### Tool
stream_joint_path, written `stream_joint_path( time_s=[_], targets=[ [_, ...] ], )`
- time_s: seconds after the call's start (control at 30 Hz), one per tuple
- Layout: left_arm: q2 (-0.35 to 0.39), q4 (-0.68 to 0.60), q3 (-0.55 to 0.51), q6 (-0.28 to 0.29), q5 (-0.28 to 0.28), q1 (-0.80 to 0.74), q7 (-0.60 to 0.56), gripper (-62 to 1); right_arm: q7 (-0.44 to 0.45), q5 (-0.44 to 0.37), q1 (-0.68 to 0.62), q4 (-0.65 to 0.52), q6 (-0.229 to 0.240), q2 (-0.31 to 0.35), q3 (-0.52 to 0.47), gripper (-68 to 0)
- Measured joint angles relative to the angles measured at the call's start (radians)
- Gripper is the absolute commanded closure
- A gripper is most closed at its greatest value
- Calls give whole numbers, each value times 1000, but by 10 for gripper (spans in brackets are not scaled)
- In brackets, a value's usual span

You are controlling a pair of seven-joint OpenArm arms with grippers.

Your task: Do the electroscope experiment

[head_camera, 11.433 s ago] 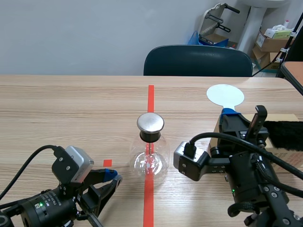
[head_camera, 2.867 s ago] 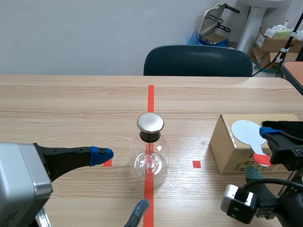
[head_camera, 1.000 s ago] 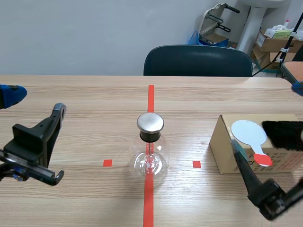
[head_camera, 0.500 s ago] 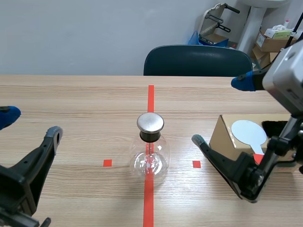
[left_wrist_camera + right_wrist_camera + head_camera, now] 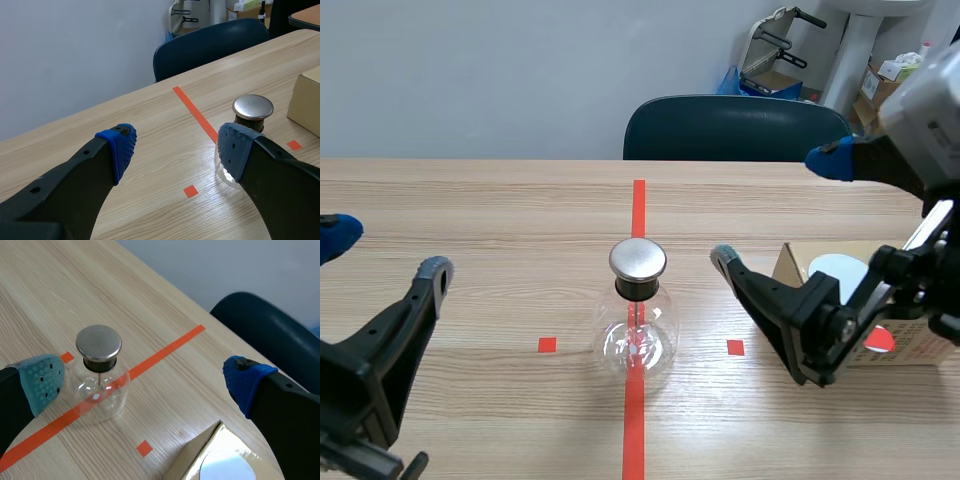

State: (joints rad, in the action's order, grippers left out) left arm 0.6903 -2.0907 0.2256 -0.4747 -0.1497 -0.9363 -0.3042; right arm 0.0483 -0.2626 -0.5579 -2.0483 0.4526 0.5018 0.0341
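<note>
Standing mid-desk (image 5: 500, 200) on the tape line (image 5: 638, 205), the flask (image 5: 637, 325) is ungripped. Left gripper (image 5: 385, 250) and right gripper (image 5: 776, 209) flank it, fingers spread apart; a box (image 5: 307, 100) sits near the right edge.

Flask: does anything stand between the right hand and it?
Nothing visible does. The open right hand hangs above the table, with the flask ahead of it and only bare wood in between. The box lies apart from the flask, off the path.
</note>
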Motion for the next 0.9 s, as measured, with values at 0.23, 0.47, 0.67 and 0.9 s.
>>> stream_joint_path(
  time_s=[0.23,0.47,0.67,0.9],
  targets=[
    [0,0,0,0,0,0,0,-374,-43,0,-2,0,-60,-6,0,-679],
    [0,0,0,0,0,0,0,-374,-43,0,-2,0,-154,-6,0,-679],
    [0,0,0,0,0,0,0,-374,-43,0,-3,0,-176,-6,0,-679],
    [0,0,0,0,0,0,19,-374,-43,0,-3,0,-176,-6,0,-679]
  ],
)
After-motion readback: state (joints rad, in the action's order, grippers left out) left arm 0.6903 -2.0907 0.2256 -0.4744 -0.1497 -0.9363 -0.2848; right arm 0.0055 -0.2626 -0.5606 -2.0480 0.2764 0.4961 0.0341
